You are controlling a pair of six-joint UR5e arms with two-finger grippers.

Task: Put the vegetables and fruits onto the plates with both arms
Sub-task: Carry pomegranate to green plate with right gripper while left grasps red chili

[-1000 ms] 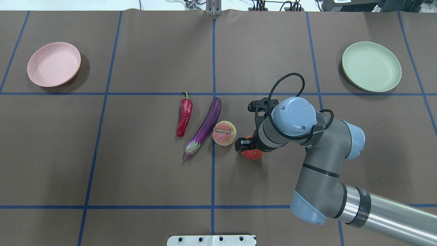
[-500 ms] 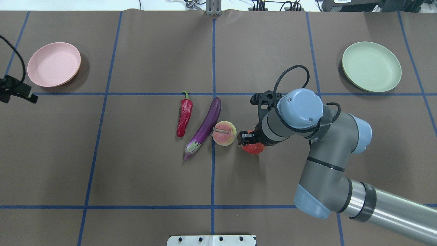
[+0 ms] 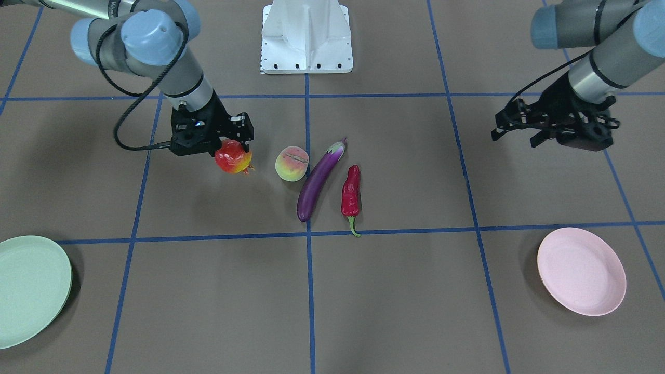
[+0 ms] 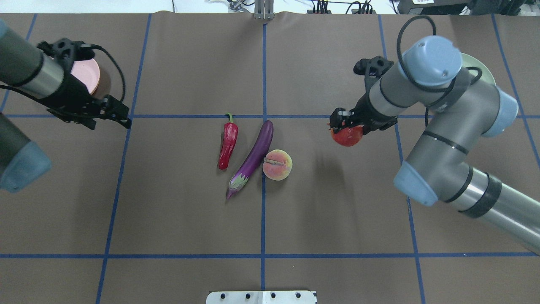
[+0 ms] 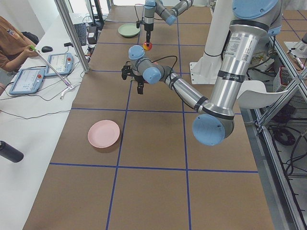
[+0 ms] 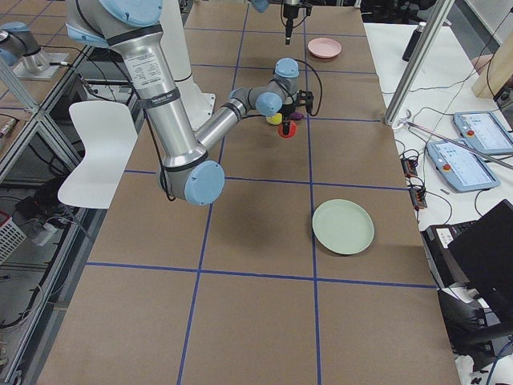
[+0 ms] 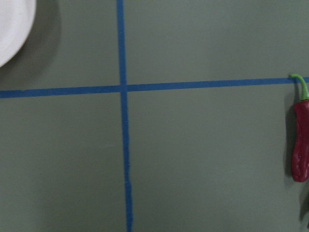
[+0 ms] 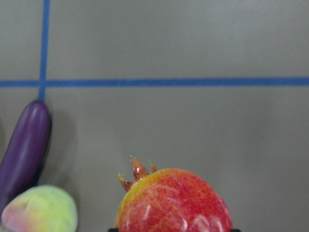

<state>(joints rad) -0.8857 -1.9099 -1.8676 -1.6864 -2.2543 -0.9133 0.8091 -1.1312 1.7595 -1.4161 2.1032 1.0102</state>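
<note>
Brown tabletop (image 4: 190, 211) all over, gridded with blue tape lines. Centre of the overhead view: wrinkled red chili pepper (image 4: 228, 145) with a green stem, glossy purple eggplant (image 4: 255, 156) with a pale purple-green cap, yellow-pink peach (image 4: 277, 164). Right of centre, the red-orange fruit (image 4: 346, 136), flashing yellow patches, against the black right end effector (image 4: 345, 126). Front-facing view: mint-green plate (image 3: 31, 288) lower left, pale pink plate (image 3: 581, 271) lower right. Right arm (image 4: 438, 139) and left arm (image 4: 25, 76) are silver-grey with light-blue caps; the left end effector (image 3: 517, 135) is black too.
</note>
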